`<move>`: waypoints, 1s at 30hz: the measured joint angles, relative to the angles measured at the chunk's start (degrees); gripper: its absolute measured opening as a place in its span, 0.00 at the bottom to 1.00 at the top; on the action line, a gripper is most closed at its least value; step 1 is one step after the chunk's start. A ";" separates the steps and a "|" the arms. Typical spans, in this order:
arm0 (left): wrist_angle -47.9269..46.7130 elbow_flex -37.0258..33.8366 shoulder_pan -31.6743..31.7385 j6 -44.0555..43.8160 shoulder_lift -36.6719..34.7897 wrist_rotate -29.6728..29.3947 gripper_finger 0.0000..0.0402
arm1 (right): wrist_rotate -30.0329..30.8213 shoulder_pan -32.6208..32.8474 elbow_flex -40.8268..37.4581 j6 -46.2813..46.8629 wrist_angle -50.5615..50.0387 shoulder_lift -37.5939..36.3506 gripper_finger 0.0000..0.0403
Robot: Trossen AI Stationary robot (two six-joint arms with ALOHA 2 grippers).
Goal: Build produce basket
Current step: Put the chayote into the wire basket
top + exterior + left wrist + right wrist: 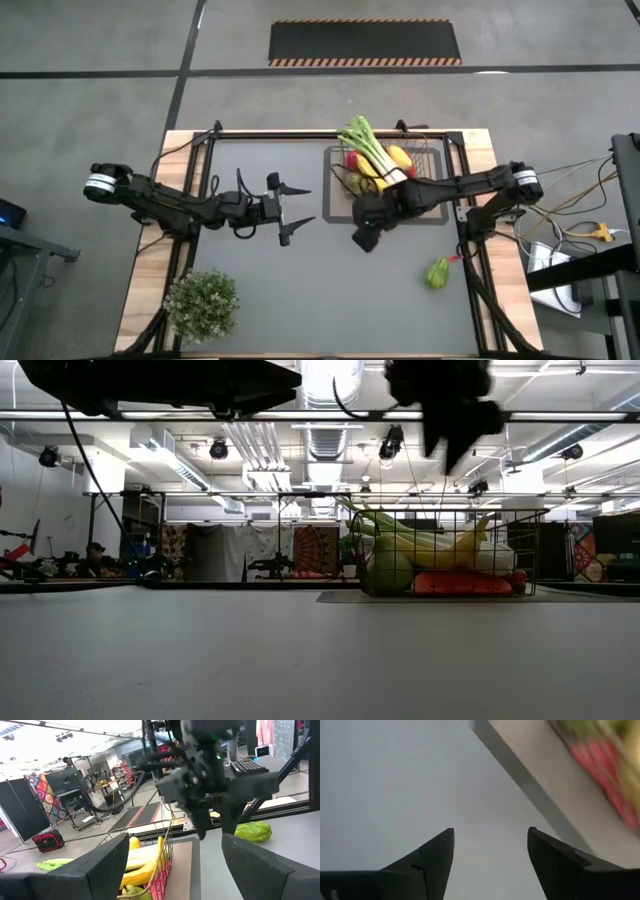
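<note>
Basket (432, 172) job: right gripper (364, 238) is hovering with jaws spread and empty just beside the basket's near edge, left gripper (298, 216) is waiting mid-table, wide open, while a green pepper (438, 273) is lying outside.

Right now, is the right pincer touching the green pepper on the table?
Apart. In the high view the right pincer hangs open beside the basket, while the green pepper lies alone nearer the table's front right, with bare mat between them.
</note>
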 joint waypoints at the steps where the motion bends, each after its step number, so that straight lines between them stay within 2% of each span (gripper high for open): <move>1: 0.01 0.00 -0.02 0.00 0.00 0.00 0.74 | -0.17 0.72 -0.39 2.70 -2.58 0.00 0.60; 5: 0.01 0.00 0.00 0.09 0.00 0.00 0.74 | -3.08 3.82 -3.12 12.70 -9.31 0.00 0.68; 12: 0.01 0.00 0.03 1.11 0.00 0.00 0.74 | -10.72 9.68 -10.59 26.14 -10.66 0.00 0.77; 23: 0.03 0.00 0.05 1.57 0.00 0.00 0.74 | -14.45 19.21 -18.13 48.59 -10.32 -1.21 0.80; 30: 0.02 0.00 0.05 1.60 0.00 -1.25 0.74 | -15.01 24.47 -23.48 60.86 -6.87 -5.79 0.80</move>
